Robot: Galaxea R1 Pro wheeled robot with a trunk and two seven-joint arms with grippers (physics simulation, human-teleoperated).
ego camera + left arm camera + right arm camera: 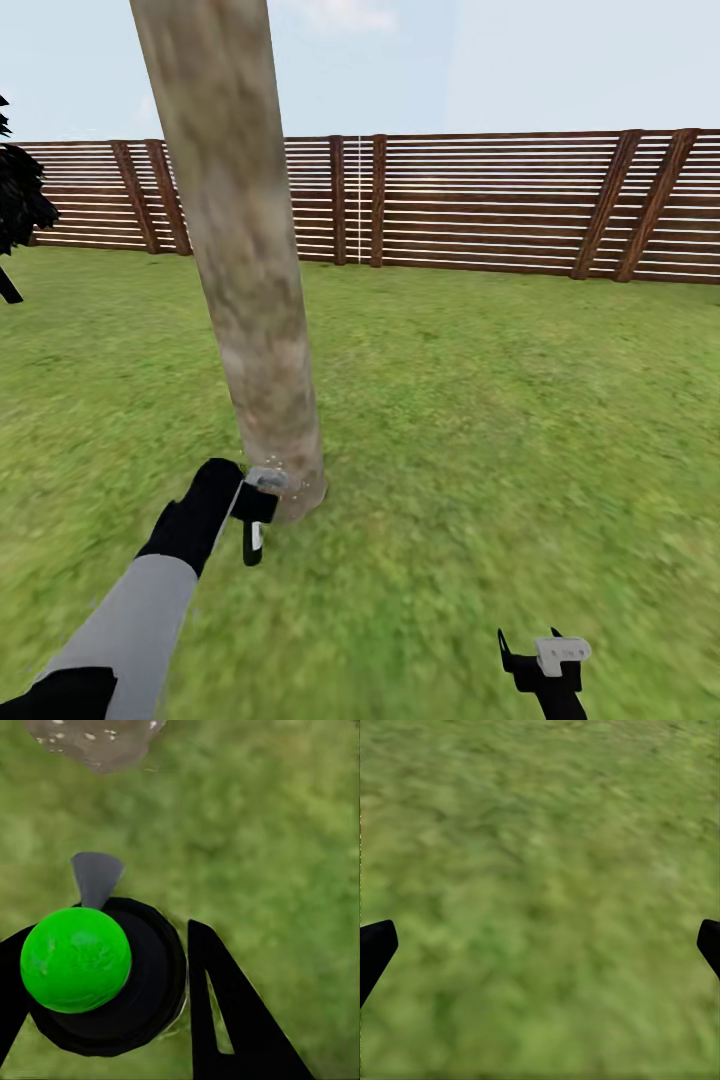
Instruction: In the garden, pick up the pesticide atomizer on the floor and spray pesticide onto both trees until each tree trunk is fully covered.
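Note:
A thick mottled grey-brown tree trunk [245, 270] rises from the grass [480, 420] left of centre. My left gripper [254, 512] is low at the trunk's base, shut on the pesticide atomizer [266, 483]. In the left wrist view the atomizer [112, 982] is a black round body with a bright green cap and a grey nozzle, sitting between my black fingers [225, 1020]. The nozzle points at the trunk's foot [97, 742], where a few white specks of pesticide [88, 735] show. My right gripper [530, 645] hangs open over bare grass at the lower right, its fingertips [375, 945] wide apart.
A brown slatted wooden fence [480, 200] closes the lawn at the back. A dark bush [15, 200] stands at the far left edge. Open grass stretches to the right of the trunk and toward the fence.

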